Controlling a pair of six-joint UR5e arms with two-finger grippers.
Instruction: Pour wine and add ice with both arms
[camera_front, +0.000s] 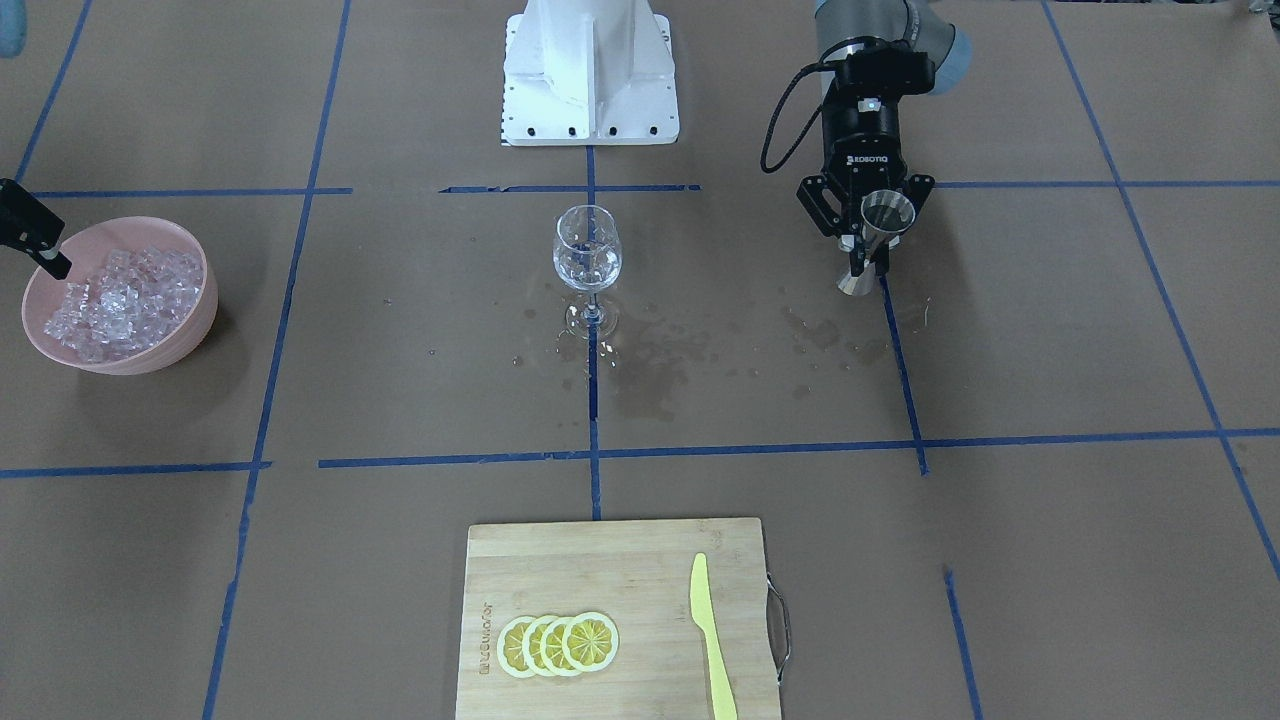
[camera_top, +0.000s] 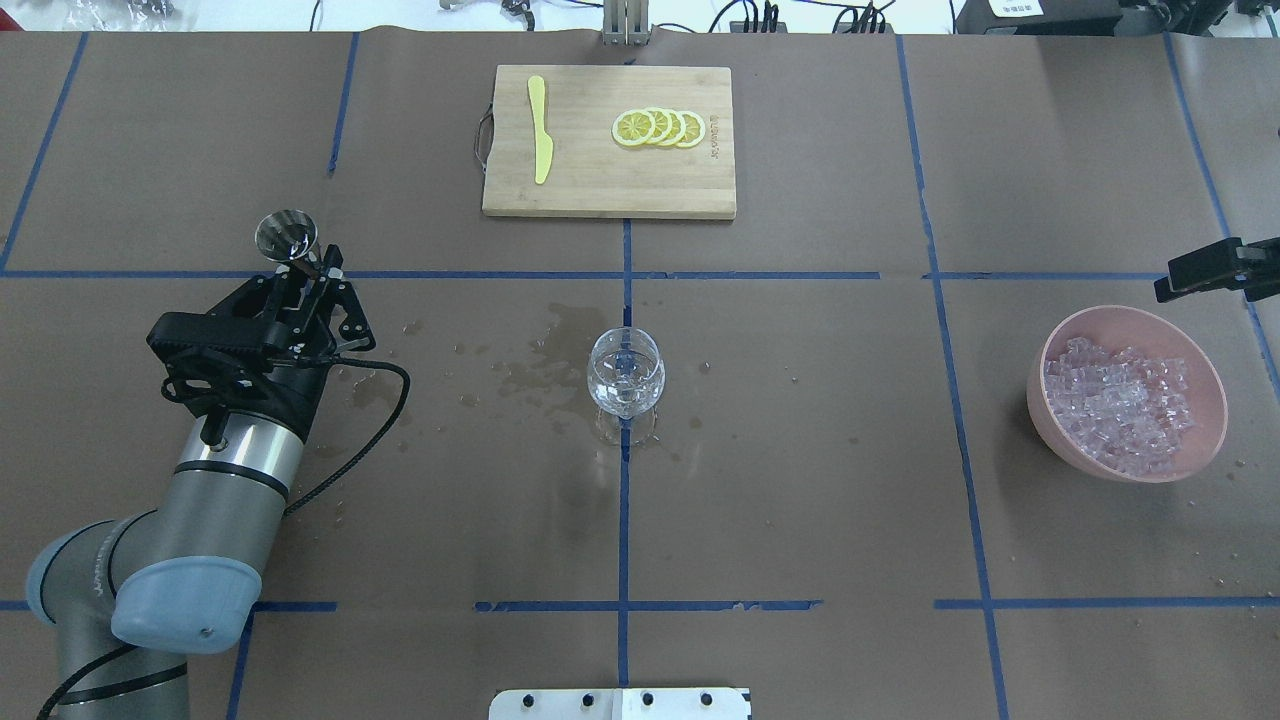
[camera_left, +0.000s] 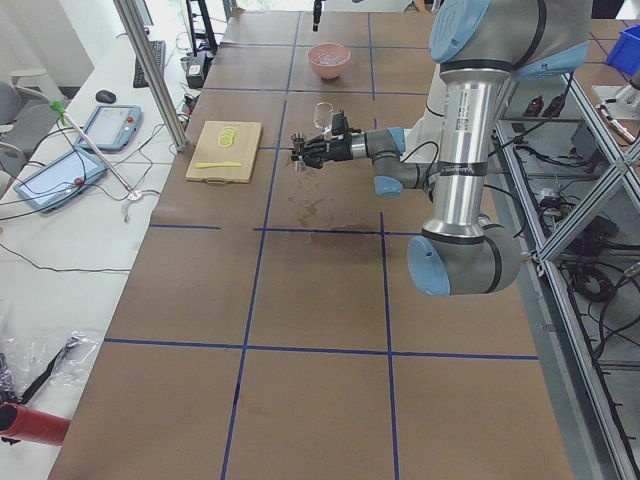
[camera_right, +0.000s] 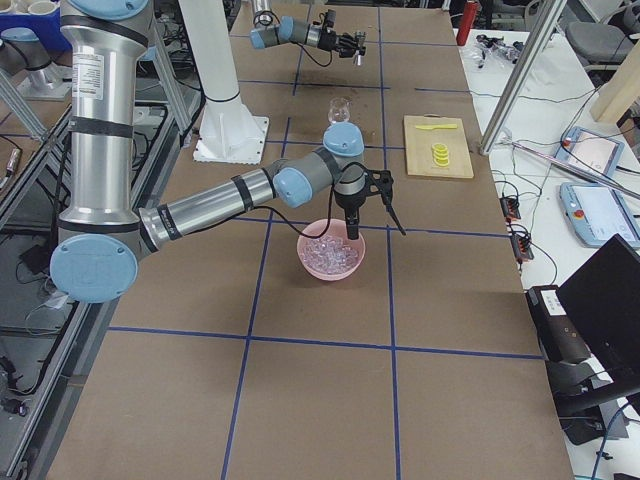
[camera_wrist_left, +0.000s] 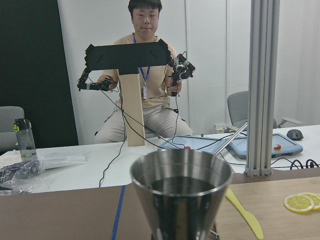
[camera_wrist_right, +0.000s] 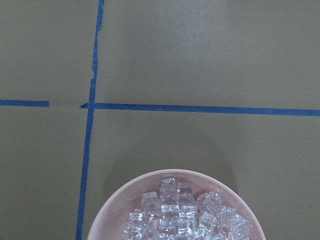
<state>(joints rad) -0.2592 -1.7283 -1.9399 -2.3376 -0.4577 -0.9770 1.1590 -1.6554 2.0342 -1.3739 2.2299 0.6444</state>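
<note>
while the left gripper (camera_front: 868, 246) clamps a jigger (camera_front: 885, 213), the right gripper (camera_right: 376, 228) gapes wide near the ice (camera_front: 125, 295).

Table (camera_top: 800, 500), glass (camera_top: 625, 375), bowl (camera_top: 1140, 318), board (camera_top: 600, 185), maybe wet stains (camera_top: 540, 370)

Brown table (camera_top: 800, 520) with blue tape (camera_top: 622, 520); white wall (camera_wrist_left: 215, 60).

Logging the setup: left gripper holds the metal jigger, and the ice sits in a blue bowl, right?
The bowl is pink, not blue; the overhead view shows it. The ice does sit in it, and the left gripper does hold the metal jigger.
</note>
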